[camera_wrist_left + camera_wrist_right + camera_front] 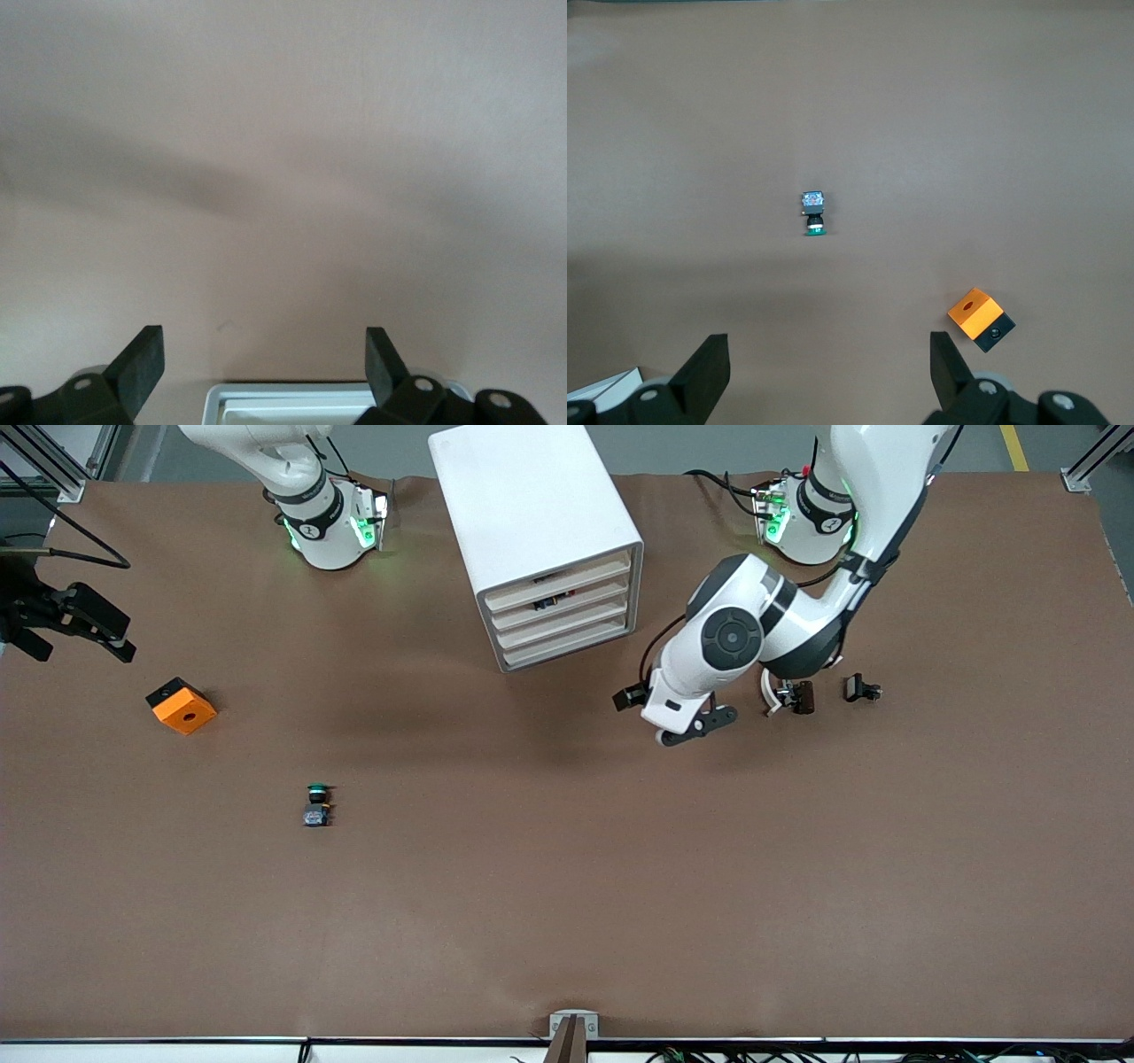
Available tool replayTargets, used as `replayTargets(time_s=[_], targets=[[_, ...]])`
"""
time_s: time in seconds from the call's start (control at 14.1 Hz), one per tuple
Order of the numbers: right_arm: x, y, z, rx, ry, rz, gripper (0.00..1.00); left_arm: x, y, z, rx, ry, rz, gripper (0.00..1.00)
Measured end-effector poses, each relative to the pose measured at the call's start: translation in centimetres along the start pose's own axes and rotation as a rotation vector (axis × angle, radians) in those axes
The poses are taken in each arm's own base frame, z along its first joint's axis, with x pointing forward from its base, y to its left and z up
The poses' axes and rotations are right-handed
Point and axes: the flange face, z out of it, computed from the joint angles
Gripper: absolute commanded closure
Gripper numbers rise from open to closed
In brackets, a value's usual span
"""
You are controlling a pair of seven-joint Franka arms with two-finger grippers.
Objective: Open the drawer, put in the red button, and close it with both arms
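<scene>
The white cabinet stands near the robots' bases, its four drawers facing the front camera. The second drawer from the top sits flush with the others. A small dark object shows at its front; it is the red button. My left gripper is open and empty over bare table beside the cabinet, toward the left arm's end; the left wrist view shows it open. My right gripper is open and empty at the right arm's end, also seen in the right wrist view.
A green-capped button lies on the table and shows in the right wrist view. An orange cube sits near the right gripper, also in that wrist view. Two small black parts lie by the left arm.
</scene>
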Motion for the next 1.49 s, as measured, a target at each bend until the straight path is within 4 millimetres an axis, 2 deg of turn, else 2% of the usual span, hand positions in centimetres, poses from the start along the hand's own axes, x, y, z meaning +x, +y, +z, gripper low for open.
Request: replayTargets(time_s=[0.14, 0.28, 0.43, 0.57, 0.78, 1.07, 1.49], targets=[[0.0, 0.0, 0.1, 0.0, -0.003, -0.001, 0.0, 2.1, -1.6, -3.7, 0.015, 0.065, -0.013, 0.0], [0.0, -0.1, 0.3, -0.001, -0.015, -0.001, 0.0, 5.2, -4.4, -8.9, 0.033, 0.106, -0.023, 0.0], [-0.3, 0.0, 0.6, -0.002, -0.049, 0.0, 0.0, 8.4, -8.0, -14.9, 0.04, 0.118, 0.008, 0.0], [-0.7, 0.1, 1.2, -0.004, -0.1, 0.001, 0.0, 11.2, -12.0, -20.0, 0.031, 0.129, 0.032, 0.0], [-0.9, 0.0, 2.6, -0.001, -0.173, 0.001, 0.0, 13.6, -17.1, -24.6, 0.034, 0.113, 0.031, 0.0], [-0.5, -0.4, 3.8, 0.009, -0.202, -0.001, 0.0, 14.6, -22.0, -29.3, 0.034, 0.125, 0.11, 0.0], [-0.4, -0.4, 3.5, 0.01, -0.198, -0.002, 0.0, 11.1, -26.8, -35.9, 0.106, 0.241, 0.255, 0.0]])
